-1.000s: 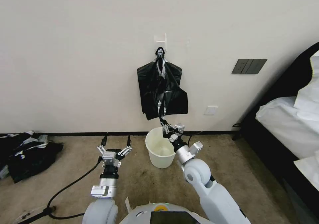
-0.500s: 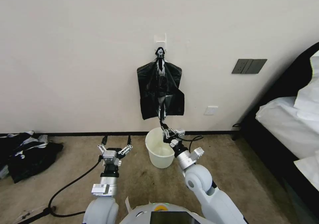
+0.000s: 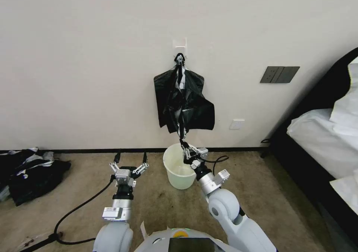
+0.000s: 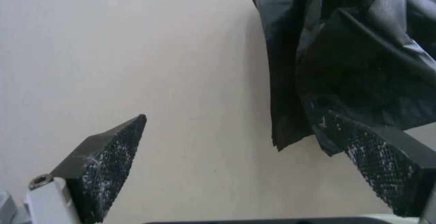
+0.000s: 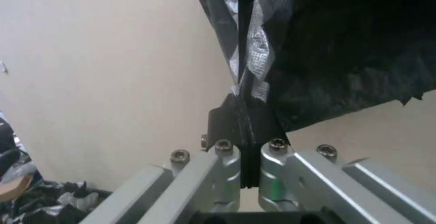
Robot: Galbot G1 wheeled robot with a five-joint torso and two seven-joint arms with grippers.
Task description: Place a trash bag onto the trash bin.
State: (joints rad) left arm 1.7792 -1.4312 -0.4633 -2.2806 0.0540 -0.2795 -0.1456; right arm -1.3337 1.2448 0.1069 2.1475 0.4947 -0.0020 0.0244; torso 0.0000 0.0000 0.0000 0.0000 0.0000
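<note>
We are pinching a stretched strip of the trash bag (image 3: 185, 104) in our closed right gripper (image 3: 185, 146) above the trash bin (image 3: 179, 167), left gripper (image 3: 127, 168) waiting open beside it, and risking tearing the film against the wall hook (image 3: 180, 59).

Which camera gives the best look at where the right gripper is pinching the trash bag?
The right wrist view: the right gripper is shut on a twisted strand of the trash bag, close up. The head view shows the pinch small, above the trash bin. The left wrist view shows the hanging bag beyond the right finger of the open left gripper.
</note>
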